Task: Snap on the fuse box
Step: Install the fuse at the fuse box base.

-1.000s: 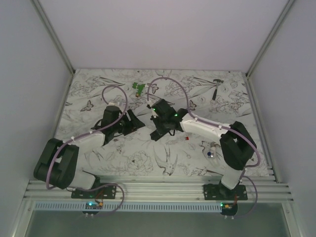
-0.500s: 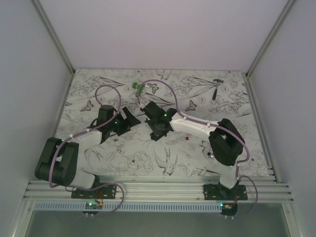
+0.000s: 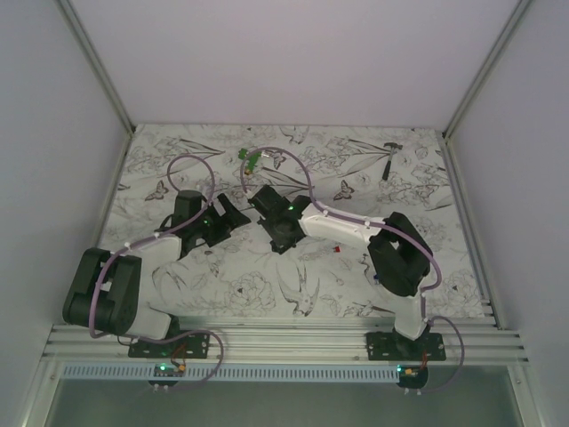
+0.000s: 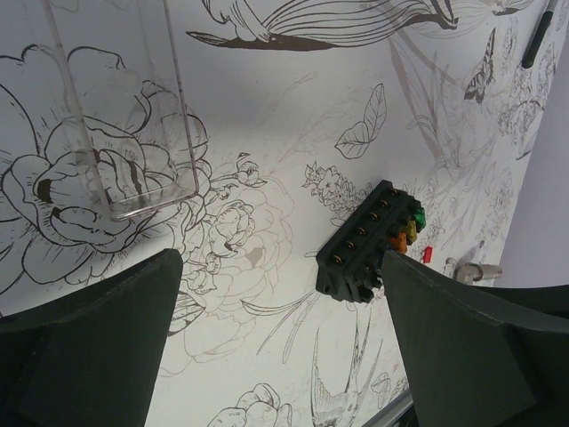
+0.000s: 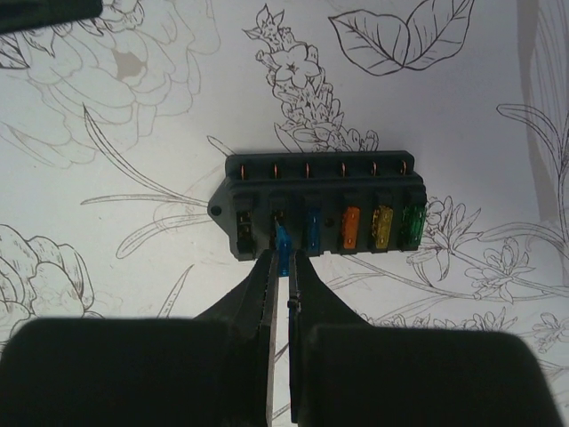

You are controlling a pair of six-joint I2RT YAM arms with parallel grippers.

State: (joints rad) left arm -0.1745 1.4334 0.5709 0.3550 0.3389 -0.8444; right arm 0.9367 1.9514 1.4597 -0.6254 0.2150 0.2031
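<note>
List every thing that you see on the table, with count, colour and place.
fuse box: one, black, mid-table
seated fuses: four, blue, orange, yellow, green, in the box
loose fuse: one, light blue, at a box slot
clear cover: one, transparent, on the cloth, apart from the box
small piece: one, red, right of the box
green part: one, far middle
tool: one, dark, far right
left end effector: open, empty
right end effector: shut on the loose fuse

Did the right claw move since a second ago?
Yes. In the top view the right claw tilted, its tips still about as far from the tiny red piece lying on the table.
</note>
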